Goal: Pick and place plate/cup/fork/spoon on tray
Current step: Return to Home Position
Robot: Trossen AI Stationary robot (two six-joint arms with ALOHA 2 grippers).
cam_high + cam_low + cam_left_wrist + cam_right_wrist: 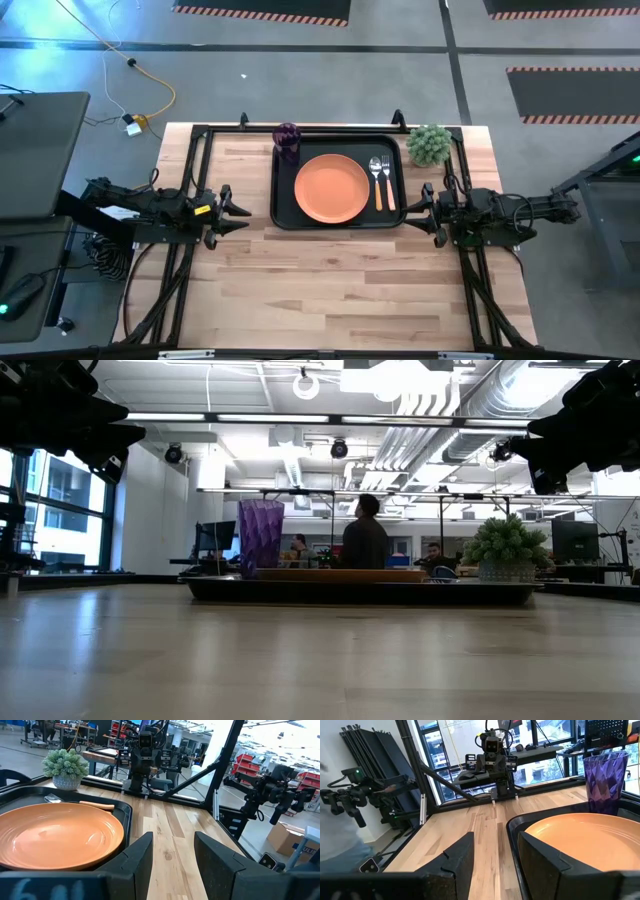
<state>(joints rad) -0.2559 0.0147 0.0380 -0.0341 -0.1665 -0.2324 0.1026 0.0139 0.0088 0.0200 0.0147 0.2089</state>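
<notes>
The black tray (283, 212) lies at the table's far middle. The orange plate (332, 188) rests flat in its middle, also in the left wrist view (55, 835) and the right wrist view (585, 837). The purple cup (288, 140) stands upright in the tray's far left corner. The spoon (377, 180) and fork (386, 180) lie side by side on the tray, right of the plate. My left gripper (243, 210) is open and empty, left of the tray. My right gripper (412, 208) is open and empty, right of the tray.
A small green plant in a pot (430, 145) stands on the table just past the tray's far right corner. Bare wooden table (330, 290) spreads on the near side of the tray. People show in the room behind the table (365, 540).
</notes>
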